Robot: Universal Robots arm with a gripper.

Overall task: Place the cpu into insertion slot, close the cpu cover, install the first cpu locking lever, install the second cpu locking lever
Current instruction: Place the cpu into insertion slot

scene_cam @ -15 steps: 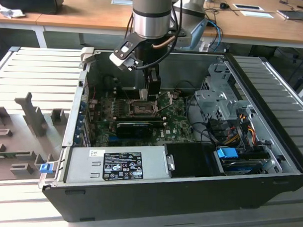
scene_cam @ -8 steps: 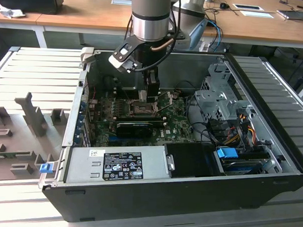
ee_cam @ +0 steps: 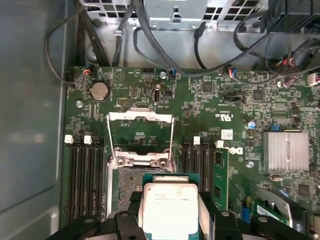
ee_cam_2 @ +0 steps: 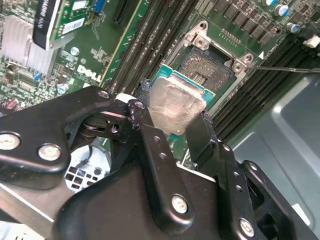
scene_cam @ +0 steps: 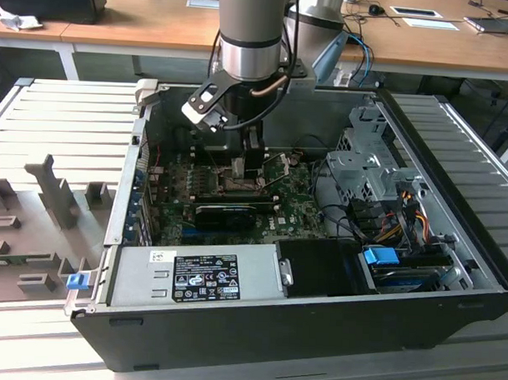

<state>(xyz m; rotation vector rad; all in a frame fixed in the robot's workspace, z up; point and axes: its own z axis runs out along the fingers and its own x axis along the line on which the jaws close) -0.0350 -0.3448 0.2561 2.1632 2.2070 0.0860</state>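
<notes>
My pincer (ee_cam_2: 174,107) is pinching the cpu (ee_cam_2: 176,97) by two opposite edges, hovering just above the open insertion slot (ee_cam_2: 207,67), which lies toward six o'clock from it in the exterior view, with the cpu cover (ee_cam: 141,131) swung up.

- The cpu (ee_cam_2: 177,107), silver-lidded and green-edged, is clamped between the fingers (ee_cam_2: 201,134), over the open insertion slot (ee_cam_2: 212,65).
- The cpu cover (ee_cam: 141,118) is swung open beyond the fingers.
</notes>
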